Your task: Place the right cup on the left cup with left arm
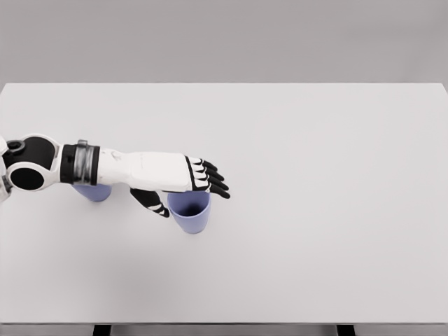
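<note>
The right cup [190, 213] stands upright on the desk [315, 175], mouth up. The left robot hand [199, 183], fingers spread and released, hovers at its 12 o'clock; the left cup [93, 192] sits at 9 o'clock.

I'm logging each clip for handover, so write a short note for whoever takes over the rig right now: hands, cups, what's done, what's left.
Left robot hand: reaches across the table, fingers spread over the rim of the right cup, thumb down beside it; no closed grasp visible.
Right robot hand: not in view.
Right cup: upright on the table, open side up.
Left cup: partly hidden under the left forearm, standing apart from the right cup.
Done: hand brought to the right cup.
Left: close the grasp, lift, carry left, set it on the left cup.
</note>
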Tool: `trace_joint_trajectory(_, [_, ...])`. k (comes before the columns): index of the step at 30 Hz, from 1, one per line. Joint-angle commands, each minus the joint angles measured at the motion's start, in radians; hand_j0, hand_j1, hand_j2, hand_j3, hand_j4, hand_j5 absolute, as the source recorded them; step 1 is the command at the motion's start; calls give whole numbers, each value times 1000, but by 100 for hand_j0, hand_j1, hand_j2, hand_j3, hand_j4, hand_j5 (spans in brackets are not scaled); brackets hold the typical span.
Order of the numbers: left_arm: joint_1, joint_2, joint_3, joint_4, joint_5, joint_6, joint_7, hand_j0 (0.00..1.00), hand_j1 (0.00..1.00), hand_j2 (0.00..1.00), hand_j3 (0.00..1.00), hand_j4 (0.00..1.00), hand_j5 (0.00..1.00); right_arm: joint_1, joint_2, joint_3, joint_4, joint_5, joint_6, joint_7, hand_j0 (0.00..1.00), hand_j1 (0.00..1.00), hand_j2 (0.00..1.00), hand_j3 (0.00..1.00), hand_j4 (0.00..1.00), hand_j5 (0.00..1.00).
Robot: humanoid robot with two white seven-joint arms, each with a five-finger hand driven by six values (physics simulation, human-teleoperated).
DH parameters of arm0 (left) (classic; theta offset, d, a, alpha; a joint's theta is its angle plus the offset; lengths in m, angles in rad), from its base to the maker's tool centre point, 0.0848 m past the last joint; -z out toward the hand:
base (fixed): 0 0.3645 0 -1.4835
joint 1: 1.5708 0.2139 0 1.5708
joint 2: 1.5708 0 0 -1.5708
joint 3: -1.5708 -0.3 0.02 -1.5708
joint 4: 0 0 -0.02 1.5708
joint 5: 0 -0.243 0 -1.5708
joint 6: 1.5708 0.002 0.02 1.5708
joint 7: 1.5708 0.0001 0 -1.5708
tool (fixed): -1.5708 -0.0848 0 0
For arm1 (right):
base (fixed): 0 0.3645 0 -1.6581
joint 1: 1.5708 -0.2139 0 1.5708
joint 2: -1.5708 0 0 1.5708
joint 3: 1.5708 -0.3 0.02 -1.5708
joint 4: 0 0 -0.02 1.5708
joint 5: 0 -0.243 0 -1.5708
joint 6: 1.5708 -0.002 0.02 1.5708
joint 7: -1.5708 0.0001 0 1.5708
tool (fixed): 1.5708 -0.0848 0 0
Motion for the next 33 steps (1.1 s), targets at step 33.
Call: trace_joint_trajectory(33, [52,7,54,-11,-2,1,-12,68,68,68,68,68,68,0,0,0,0,1,1,0,100,100,100,100,100,100])
